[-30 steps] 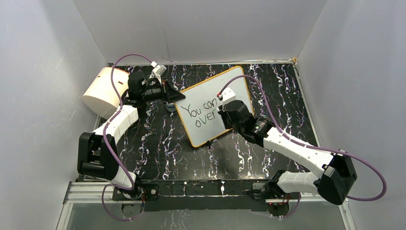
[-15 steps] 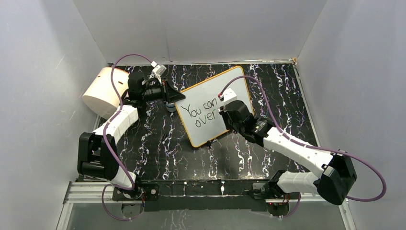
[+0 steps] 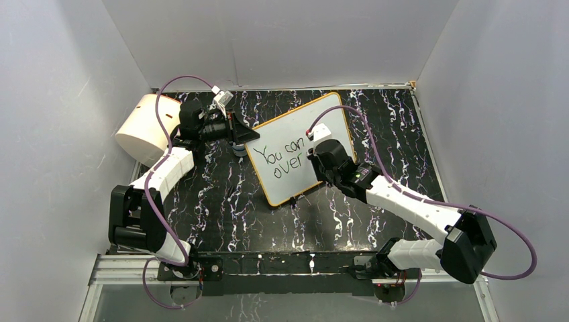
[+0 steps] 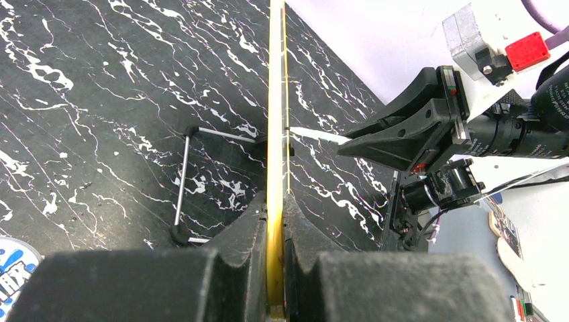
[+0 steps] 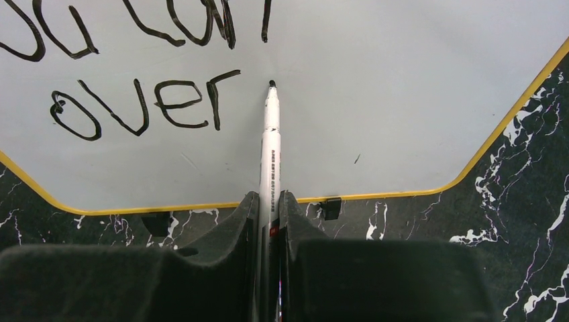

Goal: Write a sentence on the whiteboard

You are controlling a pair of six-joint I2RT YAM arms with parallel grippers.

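The whiteboard (image 3: 295, 124), white with a yellow rim, stands tilted on the dark marbled table. Black lettering, the sentence (image 3: 283, 161), reads "You can" over "over" (image 5: 134, 111). My left gripper (image 3: 240, 136) is shut on the board's left rim (image 4: 275, 134), seen edge-on between the jaws (image 4: 275, 225). My right gripper (image 5: 269, 201) is shut on a white marker (image 5: 270, 154). Its black tip rests on the whiteboard (image 5: 402, 80) just right of the "r" in "over". From the left wrist the marker (image 4: 315, 135) meets the board's face.
A big cream cylinder (image 3: 144, 127) lies at the back left by the wall. The board's wire stand (image 4: 182, 181) and black clip feet (image 5: 329, 209) rest on the table. A small blue and white object (image 3: 239, 150) sits below my left gripper. White walls enclose three sides.
My right arm has shifted slightly, carrying the marker tip a little to the right past "over". The lettering is the same. The left arm and the board have not moved.
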